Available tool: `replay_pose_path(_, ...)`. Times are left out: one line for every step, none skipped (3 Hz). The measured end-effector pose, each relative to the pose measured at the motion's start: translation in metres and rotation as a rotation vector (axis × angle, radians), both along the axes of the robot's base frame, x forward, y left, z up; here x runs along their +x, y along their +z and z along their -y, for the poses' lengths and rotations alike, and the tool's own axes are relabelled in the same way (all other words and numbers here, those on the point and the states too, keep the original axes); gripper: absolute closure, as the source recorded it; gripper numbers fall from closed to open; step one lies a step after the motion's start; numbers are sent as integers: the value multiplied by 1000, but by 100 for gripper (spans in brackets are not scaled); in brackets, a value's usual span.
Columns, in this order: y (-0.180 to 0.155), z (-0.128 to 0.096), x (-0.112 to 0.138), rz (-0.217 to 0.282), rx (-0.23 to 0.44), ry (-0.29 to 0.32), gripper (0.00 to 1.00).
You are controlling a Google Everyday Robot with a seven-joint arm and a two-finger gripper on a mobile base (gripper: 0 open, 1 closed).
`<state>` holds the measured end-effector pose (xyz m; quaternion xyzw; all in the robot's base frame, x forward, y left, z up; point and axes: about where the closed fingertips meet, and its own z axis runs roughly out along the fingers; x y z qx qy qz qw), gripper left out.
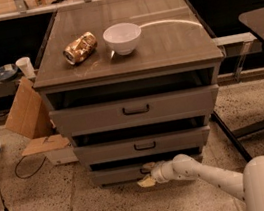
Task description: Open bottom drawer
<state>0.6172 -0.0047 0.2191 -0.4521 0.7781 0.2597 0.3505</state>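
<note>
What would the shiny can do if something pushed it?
The can lies on its side but looks dented, so it would probably wobble rather than roll far. Crushed like that, it is likely empty and light. The gripper is nowhere near it, down at the bottom drawer.

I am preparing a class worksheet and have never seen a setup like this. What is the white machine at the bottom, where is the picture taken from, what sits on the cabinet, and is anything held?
The white jointed tube is a robot arm. Its tip, the gripper, is at the front of the bottom drawer, by the handle. The one camera looks down at the cabinet from the front; where it is mounted is unknown. On top lie a crushed can and a white bowl, side by side but apart. Whether the gripper holds the handle cannot be told.
</note>
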Motion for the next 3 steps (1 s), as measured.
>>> replay_pose_path(-11, 7, 5, -22, -3, -20, 38)
replay_pose_path(-21, 13, 7, -44, -6, -32, 37)
replay_pose_path(-29, 17, 7, -63, -10, -39, 38)
